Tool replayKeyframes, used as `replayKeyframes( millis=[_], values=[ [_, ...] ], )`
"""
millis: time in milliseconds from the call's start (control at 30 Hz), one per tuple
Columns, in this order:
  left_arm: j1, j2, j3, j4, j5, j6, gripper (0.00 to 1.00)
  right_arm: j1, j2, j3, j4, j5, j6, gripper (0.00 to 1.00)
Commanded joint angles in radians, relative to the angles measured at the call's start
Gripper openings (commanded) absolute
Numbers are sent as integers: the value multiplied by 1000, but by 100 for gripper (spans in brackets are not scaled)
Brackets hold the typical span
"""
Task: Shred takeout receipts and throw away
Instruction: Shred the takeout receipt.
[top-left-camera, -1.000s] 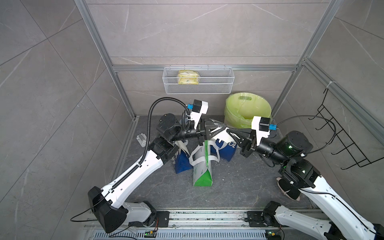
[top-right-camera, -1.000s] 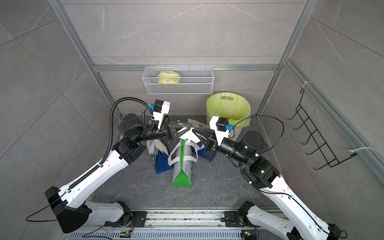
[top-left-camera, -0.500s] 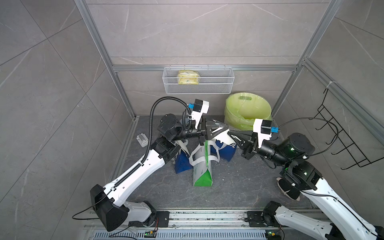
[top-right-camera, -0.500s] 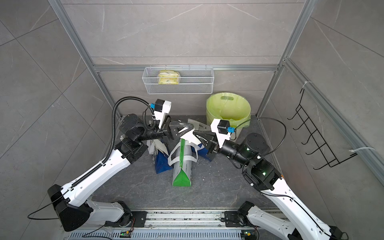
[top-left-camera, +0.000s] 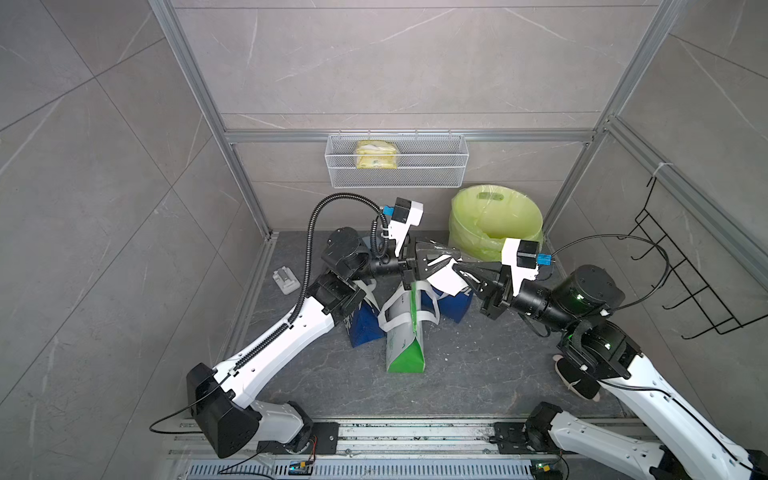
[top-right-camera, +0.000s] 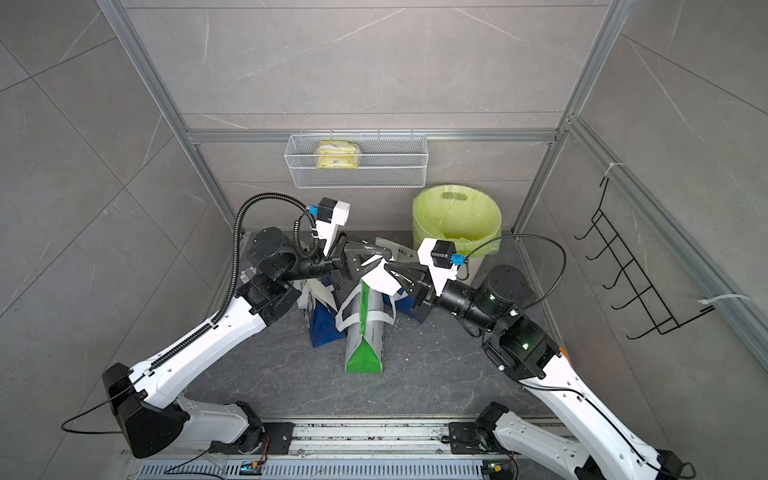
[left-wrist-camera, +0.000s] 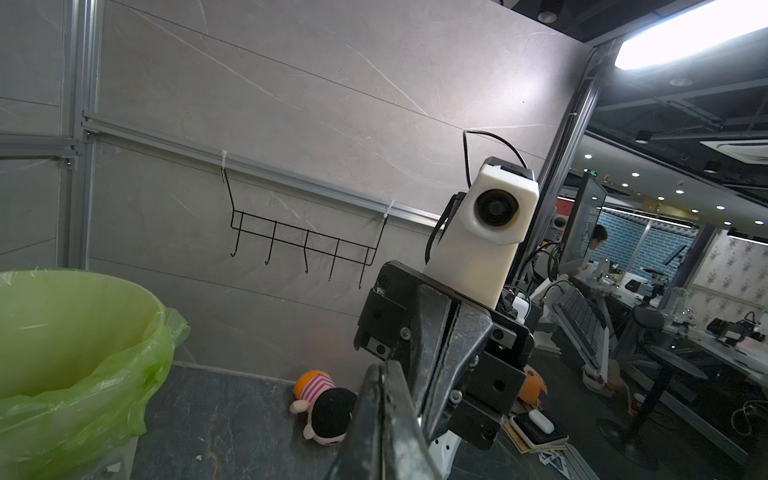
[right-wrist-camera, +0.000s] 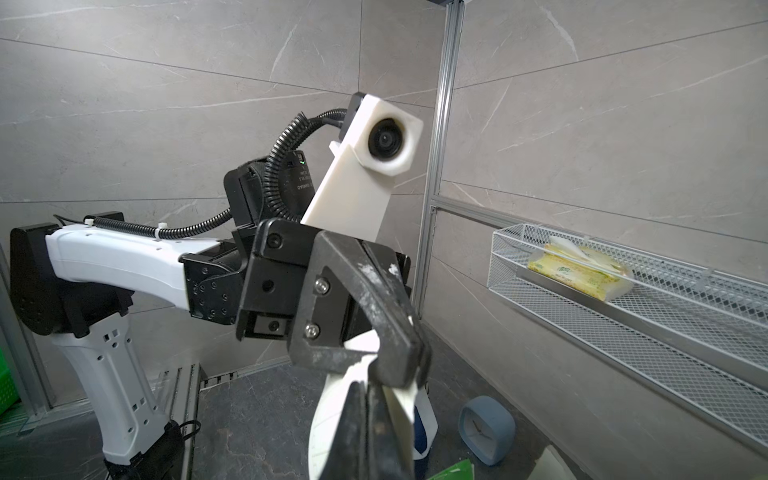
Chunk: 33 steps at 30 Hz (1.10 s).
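Note:
A white receipt (top-left-camera: 446, 279) hangs in the air above the bags, pinched from both sides. My left gripper (top-left-camera: 454, 257) and right gripper (top-left-camera: 460, 269) meet tip to tip, each shut on the paper's upper edge. In the right wrist view the receipt (right-wrist-camera: 336, 407) droops below the right gripper (right-wrist-camera: 370, 395), with the left gripper (right-wrist-camera: 399, 365) clamped just above it. The other top view shows the receipt (top-right-camera: 380, 280) the same way. In the left wrist view the left gripper (left-wrist-camera: 388, 374) is shut and the paper is hidden behind its fingers.
A bin with a green liner (top-left-camera: 494, 220) stands behind the grippers. Under them are a green-and-white bag (top-left-camera: 405, 340) and two blue bags (top-left-camera: 363, 328). A wire basket (top-left-camera: 397, 160) and a hook rack (top-left-camera: 685, 282) hang on the walls. A blue clock (right-wrist-camera: 486, 428) and a plush toy (left-wrist-camera: 322, 409) lie on the floor.
Both grippers keep their hold on the receipt, tip to tip. The left wrist has edged slightly toward the bin and the right wrist has sunk a little.

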Motion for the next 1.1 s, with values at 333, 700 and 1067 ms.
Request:
replayKeyframes(
  millis=[333, 700, 1067],
  values=[
    [-20, 3, -44, -23, -165, -245, 2, -4, -93, 10, -216, 125, 87, 0],
    [-60, -62, -343, 118, -645, -587, 0, -4, -233, -209, -27, 151, 668, 0],
    [-59, -8, -421, 307, -731, -815, 15, -5, -27, -207, 31, 288, 793, 0]
  ],
)
